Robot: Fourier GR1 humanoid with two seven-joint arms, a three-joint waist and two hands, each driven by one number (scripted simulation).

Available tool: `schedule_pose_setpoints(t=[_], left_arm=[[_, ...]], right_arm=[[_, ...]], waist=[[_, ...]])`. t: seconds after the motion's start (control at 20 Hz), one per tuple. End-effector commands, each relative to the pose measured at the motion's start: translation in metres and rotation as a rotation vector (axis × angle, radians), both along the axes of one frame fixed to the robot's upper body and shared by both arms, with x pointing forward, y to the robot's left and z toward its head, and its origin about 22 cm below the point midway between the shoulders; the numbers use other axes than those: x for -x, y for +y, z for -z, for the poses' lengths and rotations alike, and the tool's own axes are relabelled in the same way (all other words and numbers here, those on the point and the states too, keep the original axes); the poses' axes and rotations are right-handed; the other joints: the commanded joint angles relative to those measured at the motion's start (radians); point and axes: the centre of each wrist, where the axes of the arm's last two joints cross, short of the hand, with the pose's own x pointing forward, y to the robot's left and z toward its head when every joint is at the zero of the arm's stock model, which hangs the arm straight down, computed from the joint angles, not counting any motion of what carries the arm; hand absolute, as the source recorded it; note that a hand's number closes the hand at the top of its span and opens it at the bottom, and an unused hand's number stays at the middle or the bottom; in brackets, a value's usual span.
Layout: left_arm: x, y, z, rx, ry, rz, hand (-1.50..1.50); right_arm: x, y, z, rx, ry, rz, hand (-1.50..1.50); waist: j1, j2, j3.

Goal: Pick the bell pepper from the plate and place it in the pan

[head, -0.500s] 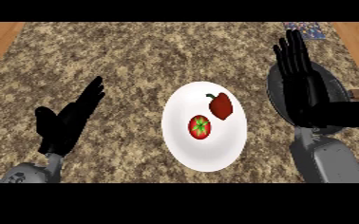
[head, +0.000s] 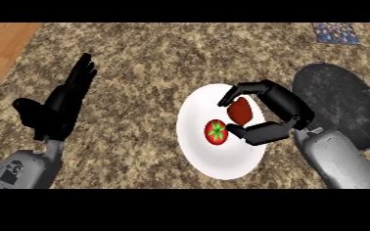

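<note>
A dark red bell pepper lies on the right part of a white plate. My right hand reaches in from the right and is curled round the pepper, fingers over its top and thumb under its near side. The pepper still rests on the plate. The dark round pan sits just right of the plate, partly behind my right wrist. My left hand stays open at the left, fingers up, away from the plate.
A red tomato with a green stem lies on the plate just left of the pepper, close to my thumb. A blue patterned object shows at the far right corner. A wooden strip borders the counter at the left.
My right hand has come down from its raised, open pose over the pan, moved left over the plate and curled round the pepper. More of the pan now shows. The left hand moved a little forward and to the left.
</note>
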Motion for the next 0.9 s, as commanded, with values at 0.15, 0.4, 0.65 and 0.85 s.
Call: schedule_pose_setpoints(t=[0.15, 0.4, 0.65, 0.85], left_arm=[[-0.006, 0.000, 0.009, 0.027, -0.034, -0.085, 0.00], [-0.013, 0.017, -0.001, 0.014, -0.037, -0.084, 0.00], [-0.016, -0.001, 0.009, 0.002, -0.038, -0.080, 0.00], [-0.017, 0.018, 0.015, 0.015, -0.026, -0.107, 0.00]], right_arm=[[-0.037, -0.090, -0.043, 0.091, -0.347, -0.092, -1.50], [-0.062, -0.116, -0.094, 0.300, -0.383, -0.209, -1.50], [-0.077, -0.085, -0.157, 0.596, -0.457, -0.264, -1.50], [-0.088, -0.067, -0.174, 0.593, -0.447, -0.289, -1.50]], waist=[[-0.048, -0.009, 0.004], [-0.043, -0.016, 0.001], [-0.036, -0.017, 0.000], [-0.059, -0.023, 0.000]])
